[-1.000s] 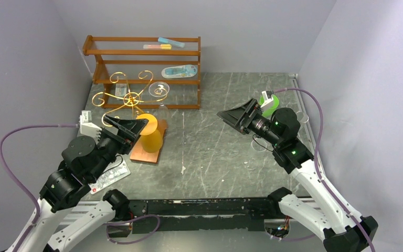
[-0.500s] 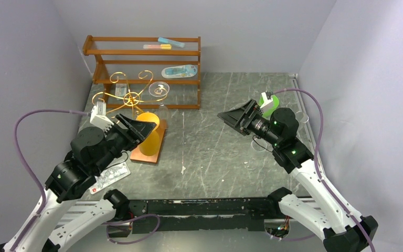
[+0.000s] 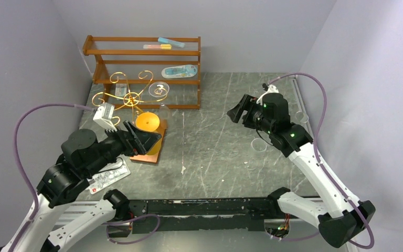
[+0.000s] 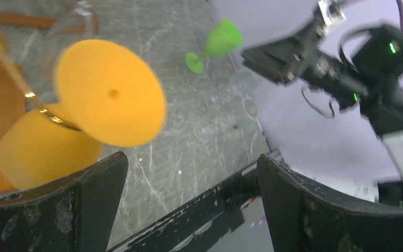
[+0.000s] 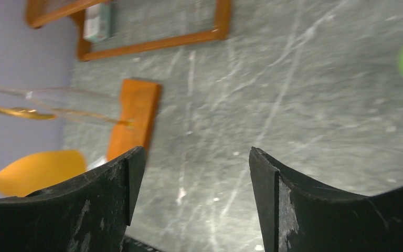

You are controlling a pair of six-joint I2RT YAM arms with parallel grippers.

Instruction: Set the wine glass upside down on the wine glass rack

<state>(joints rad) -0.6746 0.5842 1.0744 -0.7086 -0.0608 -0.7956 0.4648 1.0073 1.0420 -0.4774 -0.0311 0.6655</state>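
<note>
Wine glass [image 4: 110, 94]: one, orange, inverted on one rack [image 3: 131, 98]; left gripper [image 4: 189, 168], right gripper [image 5: 194, 157] wide.

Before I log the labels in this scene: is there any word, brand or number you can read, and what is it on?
No text here can be read.
Flat packet at the near left: print with a red mark, too small to read.
Blue pack on the wooden shelf: too small to read.
Small box on that shelf: blurred.
</note>
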